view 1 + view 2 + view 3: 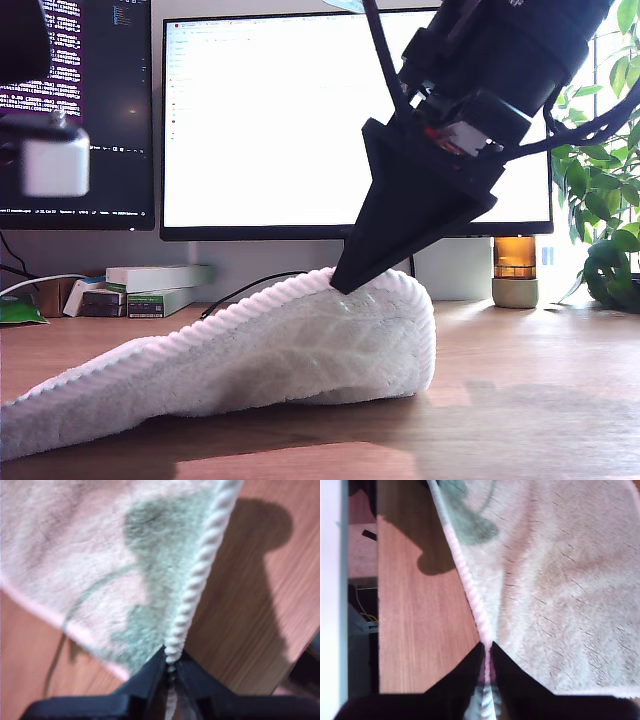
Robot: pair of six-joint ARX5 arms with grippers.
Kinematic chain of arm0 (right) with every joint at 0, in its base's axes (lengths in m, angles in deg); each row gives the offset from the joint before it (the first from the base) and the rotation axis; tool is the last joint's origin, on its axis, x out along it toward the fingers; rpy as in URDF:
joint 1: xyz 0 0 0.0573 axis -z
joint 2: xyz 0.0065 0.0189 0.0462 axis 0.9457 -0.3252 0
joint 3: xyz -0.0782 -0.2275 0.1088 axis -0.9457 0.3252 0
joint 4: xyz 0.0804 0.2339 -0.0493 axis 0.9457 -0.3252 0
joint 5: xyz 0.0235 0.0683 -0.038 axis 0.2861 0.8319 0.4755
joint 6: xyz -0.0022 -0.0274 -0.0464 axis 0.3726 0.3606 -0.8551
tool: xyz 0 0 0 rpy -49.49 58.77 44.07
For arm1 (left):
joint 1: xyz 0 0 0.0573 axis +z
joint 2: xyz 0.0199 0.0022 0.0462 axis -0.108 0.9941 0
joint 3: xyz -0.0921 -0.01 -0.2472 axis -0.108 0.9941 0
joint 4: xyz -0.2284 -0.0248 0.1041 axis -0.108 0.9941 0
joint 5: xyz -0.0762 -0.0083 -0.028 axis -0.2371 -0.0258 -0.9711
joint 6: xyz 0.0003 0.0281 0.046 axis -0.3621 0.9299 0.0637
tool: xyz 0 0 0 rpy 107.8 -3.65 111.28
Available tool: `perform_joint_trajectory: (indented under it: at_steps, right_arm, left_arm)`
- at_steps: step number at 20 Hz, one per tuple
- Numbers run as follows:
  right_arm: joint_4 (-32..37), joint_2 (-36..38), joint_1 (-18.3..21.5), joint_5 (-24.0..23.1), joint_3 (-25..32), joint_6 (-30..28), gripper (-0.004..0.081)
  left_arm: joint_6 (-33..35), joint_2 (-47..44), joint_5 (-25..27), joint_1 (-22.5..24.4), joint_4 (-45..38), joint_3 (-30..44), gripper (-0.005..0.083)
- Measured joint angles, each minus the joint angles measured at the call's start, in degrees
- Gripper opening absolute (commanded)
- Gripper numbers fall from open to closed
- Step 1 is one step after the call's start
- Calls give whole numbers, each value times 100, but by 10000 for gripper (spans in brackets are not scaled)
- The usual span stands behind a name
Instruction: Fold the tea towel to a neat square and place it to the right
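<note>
The tea towel (280, 350), pale and fluffy with a thick corded hem, lies on the wooden table (530, 400). It slopes up from the exterior view's lower left to a raised hump at centre. A black gripper (345, 282) pinches the hem at the top of that hump; I cannot tell which arm it belongs to. My first gripper (171, 667) is shut on the corded hem (200, 570), with the towel (100, 555) spread beyond it. My second gripper (487, 652) is also shut on the hem (467, 580), beside the towel's plush face (560, 580).
Two monitors (300, 120) (90, 100) stand behind the table. Small boxes (150, 285) sit at the exterior view's back left. An amber jar (515, 270) and a plant (605, 200) are at its right. A blurred white arm part (45, 160) hangs at its left.
</note>
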Motion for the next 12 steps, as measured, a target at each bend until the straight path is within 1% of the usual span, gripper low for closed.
perform_joint_trajectory:
  at_steps: [1,4,8,12]
  right_arm:
    - [-2,0,57,2,0,0,-13]
    - [-149,0,203,13,0,26,-13]
    - [-485,11,179,59,-4,136,-13]
    - [-927,332,181,57,-7,151,-13]
  left_arm:
    - [-2,0,77,0,232,-153,-24]
    - [-118,-2,83,0,890,-546,-24]
    - [-111,-109,-22,-28,1633,-955,-24]
    - [33,-186,-232,-28,2312,-1753,-24]
